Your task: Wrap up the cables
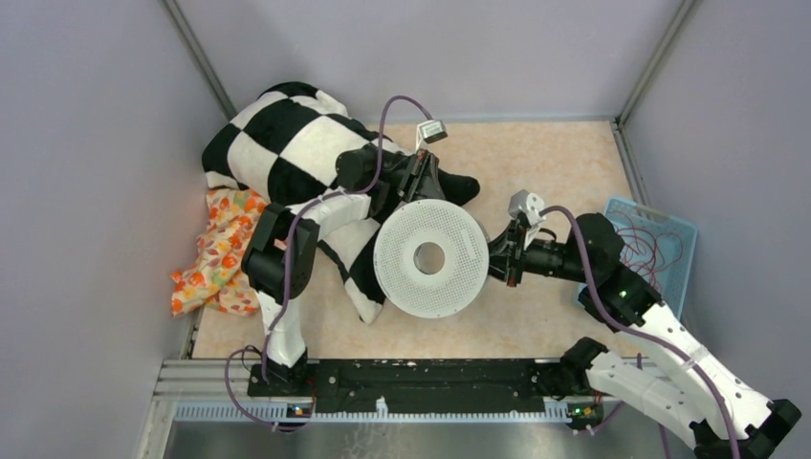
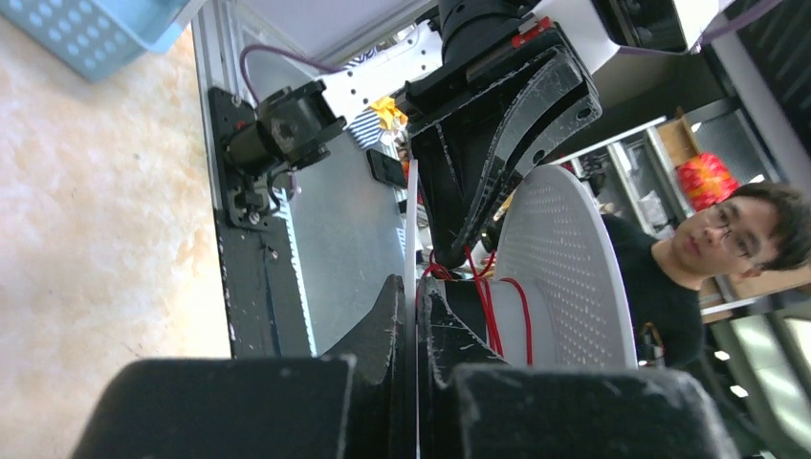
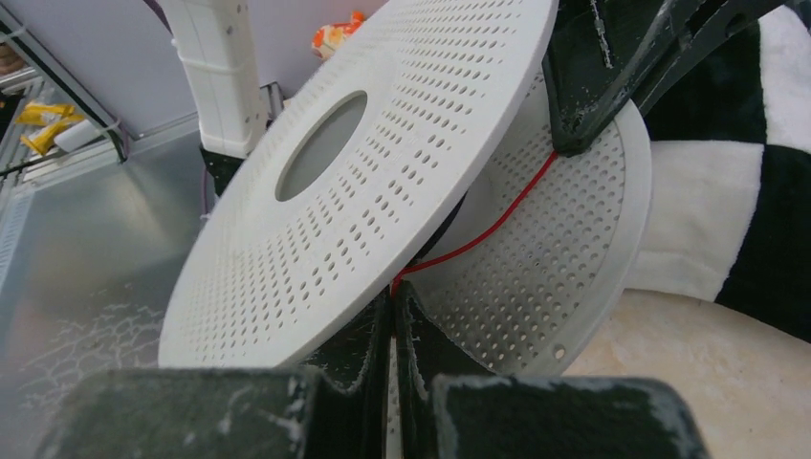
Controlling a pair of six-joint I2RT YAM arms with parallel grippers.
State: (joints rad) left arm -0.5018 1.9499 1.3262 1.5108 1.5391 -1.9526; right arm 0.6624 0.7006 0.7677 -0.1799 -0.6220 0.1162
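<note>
A white perforated spool (image 1: 430,258) is held above the table between both arms. My left gripper (image 1: 411,189) reaches it from the far side. In the left wrist view this gripper (image 2: 413,283) is shut on the thin edge of one spool flange, and a few turns of red cable (image 2: 490,310) lie round the hub. At the spool's right edge, my right gripper (image 1: 498,260) points between the flanges. In the right wrist view it (image 3: 393,291) is shut on the red cable (image 3: 471,244), which runs taut from its tips up into the spool (image 3: 383,182). More cables (image 1: 643,247) lie loose in the basket.
A blue basket (image 1: 669,218) stands at the right edge of the table beside the right arm. A black-and-white checkered cloth (image 1: 287,134) and an orange flowered cloth (image 1: 220,251) lie at the back left, under the left arm. A person (image 2: 736,229) sits beyond the near rail.
</note>
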